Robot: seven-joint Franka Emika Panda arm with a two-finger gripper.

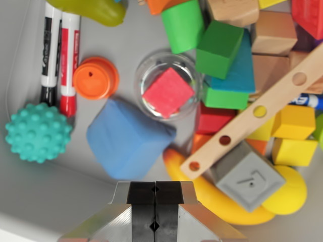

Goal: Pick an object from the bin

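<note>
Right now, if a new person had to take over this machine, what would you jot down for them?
Gripper: jaws shut together, holding nothing, hanging above the bin floor.
Things: blue block lies just ahead of it; teal spiky ball to the wrist view's left; red cube sits inside a clear cup; a pile of blocks fills the right.
Done: nothing picked yet.
Left: open the jaws, choose an object, grasp and lift it out.

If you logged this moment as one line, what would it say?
gripper: shut, holding nothing | position: above bin | nearest: blue block | pick: not yet done
</note>
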